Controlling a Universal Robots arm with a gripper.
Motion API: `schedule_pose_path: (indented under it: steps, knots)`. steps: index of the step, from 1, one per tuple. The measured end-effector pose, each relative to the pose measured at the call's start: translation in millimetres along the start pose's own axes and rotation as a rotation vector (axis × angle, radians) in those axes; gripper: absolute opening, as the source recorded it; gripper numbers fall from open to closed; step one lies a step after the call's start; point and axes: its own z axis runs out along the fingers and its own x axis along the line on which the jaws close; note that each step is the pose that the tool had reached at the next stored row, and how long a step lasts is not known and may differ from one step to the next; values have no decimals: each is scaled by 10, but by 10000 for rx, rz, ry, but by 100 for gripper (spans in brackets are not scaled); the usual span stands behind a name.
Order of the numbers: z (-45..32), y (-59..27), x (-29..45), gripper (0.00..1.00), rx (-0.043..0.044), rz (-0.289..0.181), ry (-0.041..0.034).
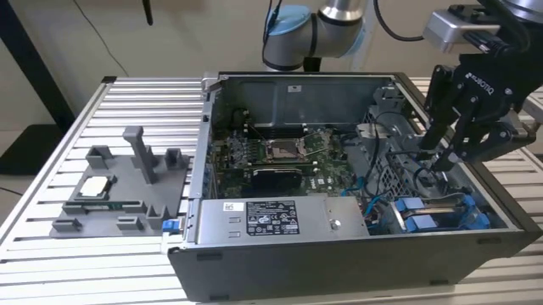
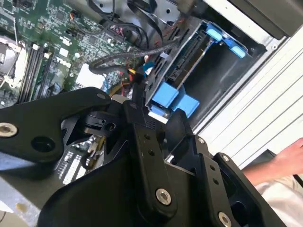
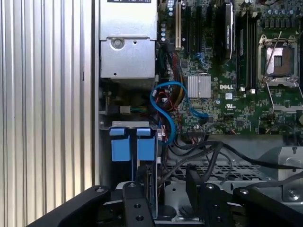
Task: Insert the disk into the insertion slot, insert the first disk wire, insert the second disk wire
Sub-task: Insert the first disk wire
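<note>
The disk in its bright blue frame sits inside the slot at the near corner of the open computer case, at the exterior view's right. Its blue tabs face out of the bay, and its edge runs along the bay wall. My black gripper hangs over the case just above and behind the disk, open with a gap and nothing between its fingers. A thin blue wire loops from the motherboard toward the bay. Black wires lie over the metal cage beside it.
The grey power-supply box stands along the case's near wall, with the motherboard behind it. A grey fixture plate lies on the slatted table at the exterior view's left. A person's hand is outside the case.
</note>
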Motion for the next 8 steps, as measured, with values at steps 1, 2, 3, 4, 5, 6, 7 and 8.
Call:
schedule_pose_path:
  steps: [1, 2, 3, 4, 5, 6, 7, 8]
  knots:
    - [2, 0, -33, 47, 0, 0, -1]
    - [4, 1, -62, 47, 1, 0, -2]
    - [7, 1, -80, 47, 0, 0, -6]
    - [11, 1, -90, 47, 0, -1, -18]
    - [15, 1, -97, 47, 0, -2, -40]
    - [21, 1, -103, 47, -1, -3, -71]
    - [31, 0, -107, 47, -1, -5, -102]
    - [42, 0, -109, 47, -2, -6, -111]
